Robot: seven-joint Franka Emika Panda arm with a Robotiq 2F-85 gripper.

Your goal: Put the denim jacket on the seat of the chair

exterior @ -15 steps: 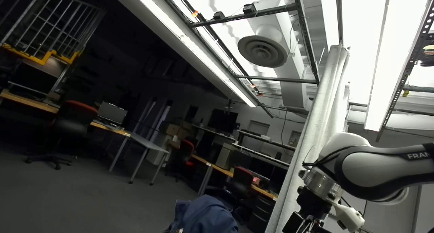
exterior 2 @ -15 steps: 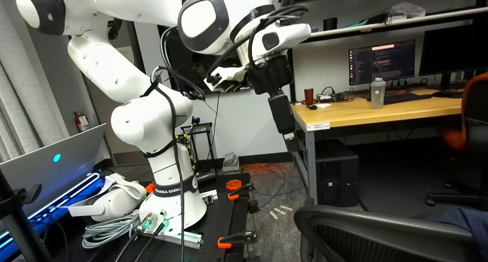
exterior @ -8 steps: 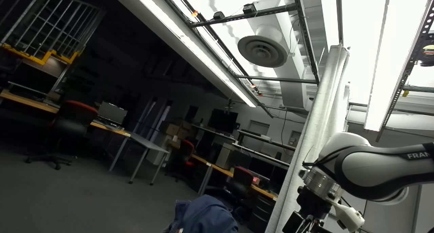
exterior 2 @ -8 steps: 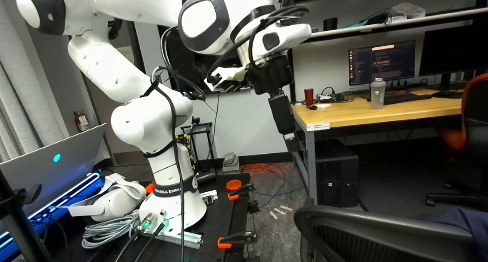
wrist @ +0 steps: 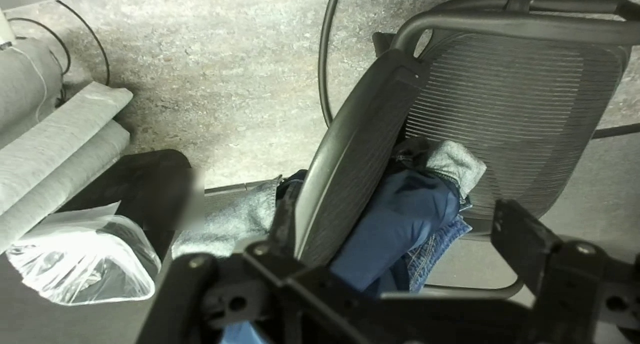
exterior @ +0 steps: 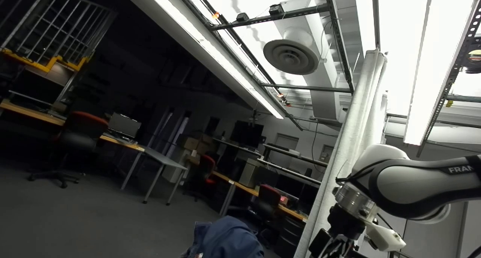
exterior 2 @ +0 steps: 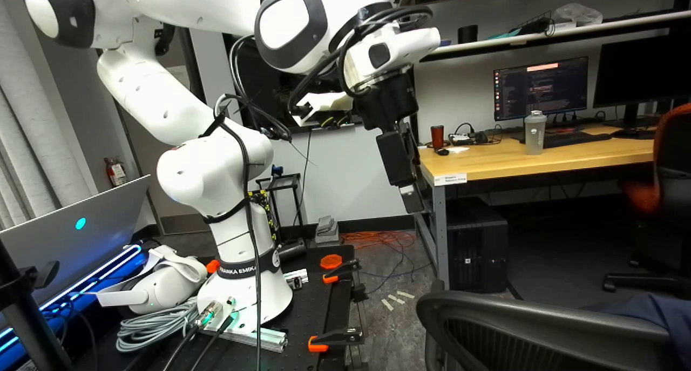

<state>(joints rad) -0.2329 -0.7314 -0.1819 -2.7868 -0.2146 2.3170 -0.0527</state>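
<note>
The denim jacket (wrist: pixel 400 219) is a rumpled blue heap draped over the chair backrest (wrist: pixel 362 153) in the wrist view. Paler grey-blue cloth hangs on the backrest's left side; dark blue cloth lies on its right, its end over the mesh seat (wrist: pixel 515 93). The jacket also shows in both exterior views (exterior: pixel 229 237) (exterior 2: pixel 642 311), partly cut off. The chair back (exterior 2: pixel 540 311) is at the lower right in an exterior view. My gripper (wrist: pixel 394 202) is open and empty, its fingers framing the jacket from above. It (exterior 2: pixel 413 199) hangs in the air, apart from the chair.
A desk (exterior 2: pixel 540 166) with a monitor and a bottle (exterior 2: pixel 535 133) stands beyond the gripper. A black base table (exterior 2: pixel 324 311) with orange clamps bears the arm. A clear plastic bag (wrist: pixel 85 266) and grey blocks (wrist: pixel 65 128) lie left in the wrist view.
In the last half second the wrist and gripper have turned a little. The jacket and chair have not moved.
</note>
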